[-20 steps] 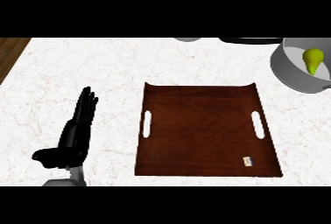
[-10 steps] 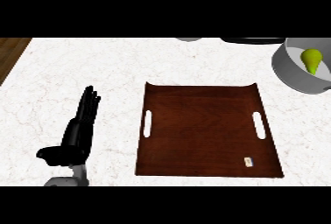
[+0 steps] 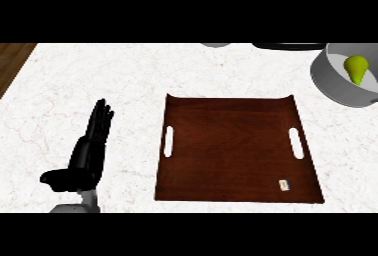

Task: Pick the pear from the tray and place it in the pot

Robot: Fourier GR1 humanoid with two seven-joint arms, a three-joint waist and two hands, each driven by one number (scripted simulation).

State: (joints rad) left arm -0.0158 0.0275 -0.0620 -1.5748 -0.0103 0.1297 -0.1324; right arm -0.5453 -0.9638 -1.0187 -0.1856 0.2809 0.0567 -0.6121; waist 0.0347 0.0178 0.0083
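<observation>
Pear [image 3: 356, 68] already in pot [image 3: 336, 85], far right-forward of left robot hand [image 3: 87, 150]. Robot hand flat, fingers straight, empty, beside tray [image 3: 236, 150]. Right hand unseen. Judgement: nothing left but hold clear.

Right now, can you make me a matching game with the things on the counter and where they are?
Things:
1. pear
2. tray
3. left hand
4. pot

Places:
A. middle of the counter, nothing on it
B. inside the pot
C. resting open, left of the tray
D. far right corner, partly cut off by the view's edge

Pairs: 1-B, 2-A, 3-C, 4-D
</observation>
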